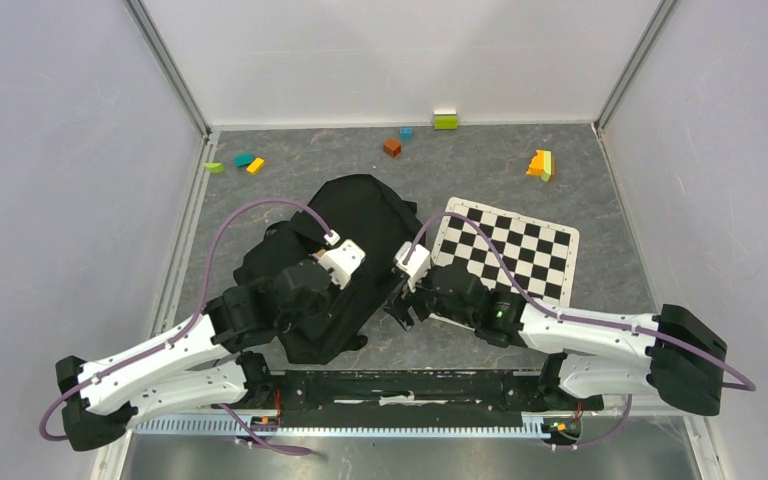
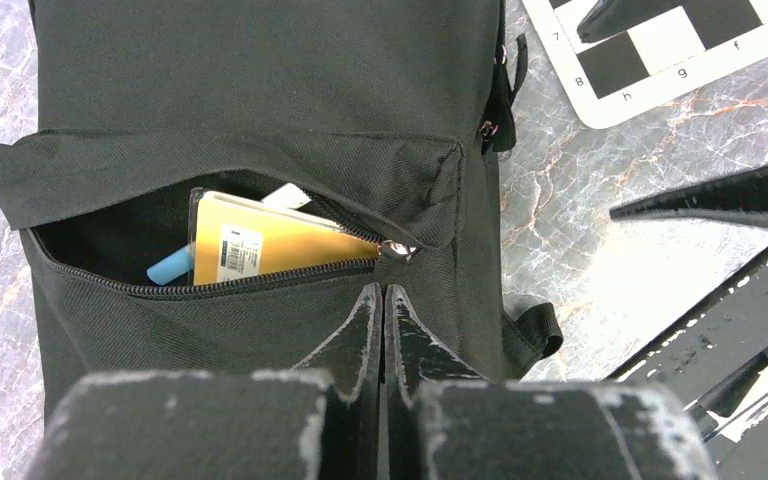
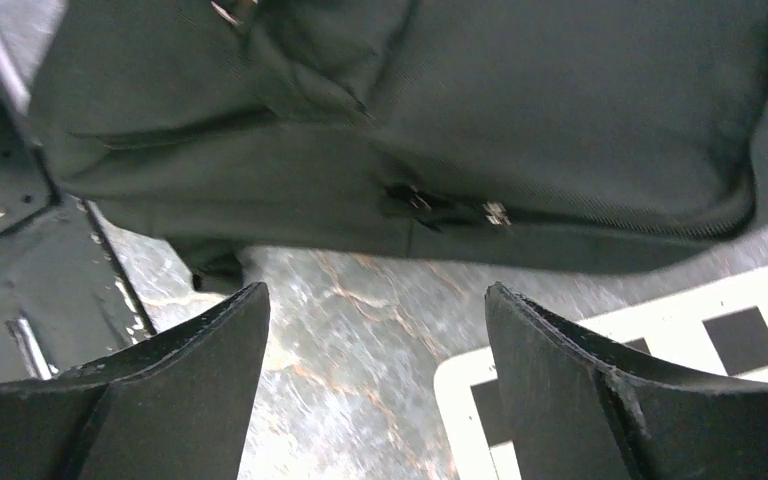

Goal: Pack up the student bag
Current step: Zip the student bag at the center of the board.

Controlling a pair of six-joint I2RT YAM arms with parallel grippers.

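Overhead, a grey marbled tabletop (image 1: 520,180) boxed in by plain white walls, with metal posts at the two far corners. Strung along the far edge, from the left: a green block (image 1: 214,167), a teal block (image 1: 244,159) and a yellow block (image 1: 255,166) close together. Then a brown block (image 1: 392,147), a blue block (image 1: 406,132), a green-and-white block (image 1: 446,120) against the back wall, and an orange-and-green cluster (image 1: 540,164) well apart at the right. Left of centre, the student bag (image 1: 360,215), lying flat, with a strip of bare table between it and the checkered board (image 1: 520,255) to its right. Over the bag's front pocket (image 2: 210,310), the left gripper (image 2: 384,292), jaws pressed together just below the zipper pull (image 2: 397,250); fabric caught between them or not, impossible to tell. Inside the half-open pocket, a yellow booklet (image 2: 280,245) with a barcode label and a pale blue object (image 2: 170,268), both plainly visible in the pocket's opening. Further right, the right gripper (image 3: 375,292), jaws spread wide over bare table between bag and board, holding nothing. From above, the left fingers hidden beneath the wrist, the bag's near edge clear of the left arm. Board cut off at the frame edge in both wrist views.
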